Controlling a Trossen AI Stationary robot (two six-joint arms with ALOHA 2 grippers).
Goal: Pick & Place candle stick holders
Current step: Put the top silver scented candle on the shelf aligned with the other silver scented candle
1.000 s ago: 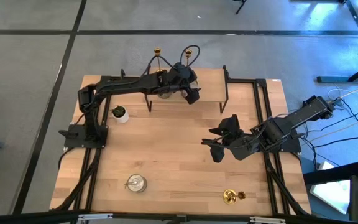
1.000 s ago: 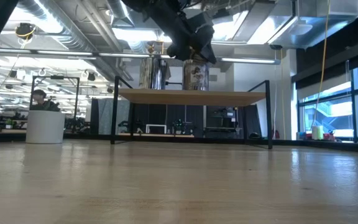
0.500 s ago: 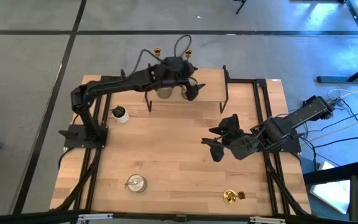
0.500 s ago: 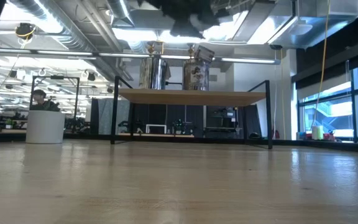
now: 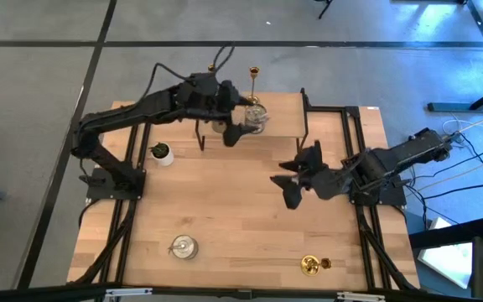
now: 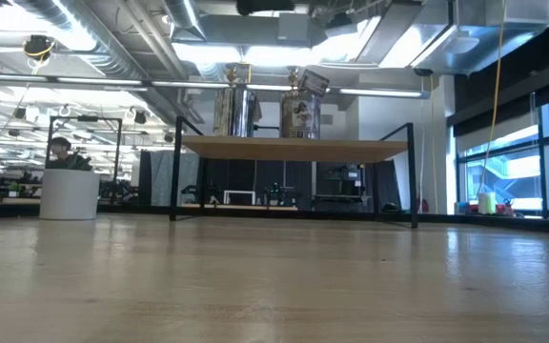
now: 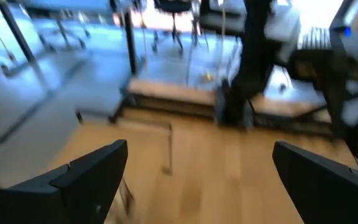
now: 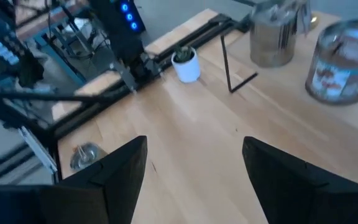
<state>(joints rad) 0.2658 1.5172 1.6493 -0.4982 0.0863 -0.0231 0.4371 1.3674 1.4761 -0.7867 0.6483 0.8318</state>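
Two squat silvery-glass holders stand on a low wooden shelf at the table's far edge. The right one also shows in the high view. A gold holder stands behind them. A third silvery holder and another gold holder stand near the table's near edge. My left gripper hangs open and empty above the shelf's front, just left of the right silvery holder. My right gripper is open and empty over the table's middle right.
A tiny white pot with a green plant stands left of the shelf. The shelf rests on thin black legs. Bare wood lies between the shelf and the two holders near the front edge. A person sits in the room behind.
My left gripper has risen from the right silvery holder on the shelf and drawn back toward the table's left, leaving that holder standing on the shelf. My right gripper has shifted a little toward the far edge.
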